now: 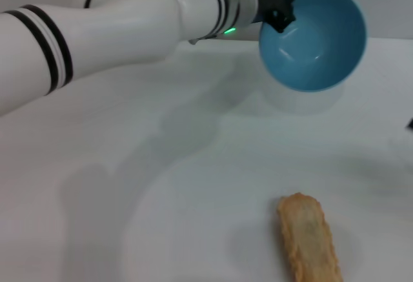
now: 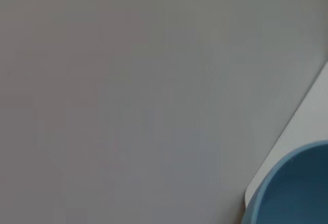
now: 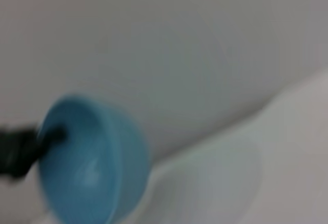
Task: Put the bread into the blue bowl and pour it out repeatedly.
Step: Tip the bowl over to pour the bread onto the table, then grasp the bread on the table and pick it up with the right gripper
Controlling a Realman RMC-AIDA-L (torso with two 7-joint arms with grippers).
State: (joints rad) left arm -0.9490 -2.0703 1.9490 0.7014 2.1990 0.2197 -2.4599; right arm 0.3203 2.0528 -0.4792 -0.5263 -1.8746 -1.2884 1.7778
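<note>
Lying flat near the front edge of the white surface (image 1: 193,166), right of centre, the bread (image 1: 310,240) shows its plain golden-tan side up, long axis running front to back, its near end cut off by the head view's border. Nothing touches it.

Farther back, the surface carries only soft shadows of the arm and a round shadow beneath the bowl.

Toward the far edge, right of centre, the blue bowl (image 1: 314,37) is held off the surface, tipped on its side so the open mouth faces forward and up toward the camera. Its glossy inside is bare; the bread is well apart from it.

The left gripper (image 1: 279,8) comes in from the left on the white, black-banded arm, jaws closed narrow on the bowl's rim at its upper-left part, one dark finger showing inside the rim. A green light shows on the wrist. The right wrist view shows the same tilted bowl (image 3: 89,162) with the dark jaws at its rim.

The left wrist view catches only a curved piece of the bowl (image 2: 294,188) against a grey wall.

Only the right gripper's dark tip shows, at the head view's right edge.
</note>
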